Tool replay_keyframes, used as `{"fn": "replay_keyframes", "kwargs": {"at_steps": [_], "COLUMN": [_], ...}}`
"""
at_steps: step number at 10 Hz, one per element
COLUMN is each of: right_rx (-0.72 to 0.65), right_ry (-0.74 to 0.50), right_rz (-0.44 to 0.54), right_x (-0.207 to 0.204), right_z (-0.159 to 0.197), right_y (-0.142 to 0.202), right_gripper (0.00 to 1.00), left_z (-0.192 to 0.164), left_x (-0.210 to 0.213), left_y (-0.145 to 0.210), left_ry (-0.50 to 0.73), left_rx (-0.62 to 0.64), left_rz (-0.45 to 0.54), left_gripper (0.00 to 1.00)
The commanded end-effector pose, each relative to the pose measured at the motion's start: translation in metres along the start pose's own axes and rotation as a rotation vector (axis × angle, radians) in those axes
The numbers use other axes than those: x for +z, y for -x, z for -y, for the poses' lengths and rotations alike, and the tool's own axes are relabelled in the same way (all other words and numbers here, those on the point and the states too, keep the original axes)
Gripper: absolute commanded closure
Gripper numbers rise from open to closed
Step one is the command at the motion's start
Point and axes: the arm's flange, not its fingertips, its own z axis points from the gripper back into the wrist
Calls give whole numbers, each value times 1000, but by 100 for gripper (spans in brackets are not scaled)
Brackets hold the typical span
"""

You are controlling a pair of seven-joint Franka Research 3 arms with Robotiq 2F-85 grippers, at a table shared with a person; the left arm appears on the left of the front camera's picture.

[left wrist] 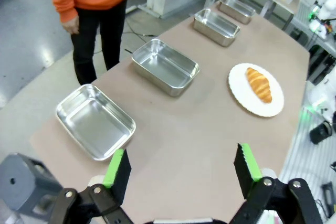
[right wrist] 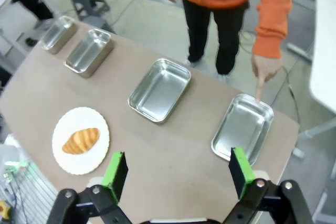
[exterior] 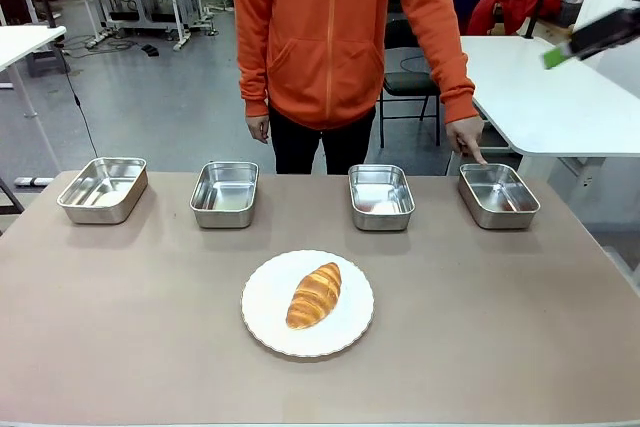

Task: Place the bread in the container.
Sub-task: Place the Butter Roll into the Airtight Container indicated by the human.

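Golden-brown bread (exterior: 315, 294), a ridged croissant, lies at the middle of the white plate (exterior: 262, 299), on the robot's side of the row of steel trays (exterior: 222, 217) and well apart from them. Judged light and soft, with a flaky crust that would crush or shed under a hard squeeze. Best taken across its thick middle, pads on the two long flanks, closing gently. Person's hand (exterior: 466, 137) points a finger at the rim of the container (exterior: 500, 215), the tray farthest to the robot's right. Right gripper (right wrist: 177, 169) is spread wide and empty, high over the table (exterior: 120, 327); the bread is well below and off to one side. Left gripper (left wrist: 181, 163) is likewise wide and empty, with the bread well apart from it.
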Motion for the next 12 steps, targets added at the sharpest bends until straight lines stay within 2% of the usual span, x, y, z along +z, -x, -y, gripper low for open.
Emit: {"fn": "replay_keyframes", "kwargs": {"at_steps": [1,3,5,6,7,8,9,10,12], "right_rx": [-157,-270,-409,-521,-569,-599,-632,-552,-552], "right_ry": [67,41,59,85,112,135,76,88,88], "right_rz": [-136,-266,-326,-352,-373,-399,-400,-411,-411], "right_x": [-23,-78,-127,-148,-168,-187,-188,-176,-176], "right_z": [-61,-123,-182,-201,-217,-225,-221,-222,-222], "right_y": [-16,-24,-21,-17,-12,-6,0,6,6], "right_gripper": [0,0,0,0,0,0,0,0,0], "left_z": [1,1,1,1,1,1,1,1,1], "left_x": [2,2,2,2,2,2,2,2,2], "left_y": [-1,-1,-1,-1,-1,-1,-1,-1,-1], "left_ry": [6,6,6,6,6,6,6,6,6], "left_rx": [-6,-6,-6,-6,-6,-6,-6,-6,-6], "left_rz": [16,16,16,16,16,16,16,16,16], "left_gripper": [0,0,0,0,0,0,0,0,0]}}
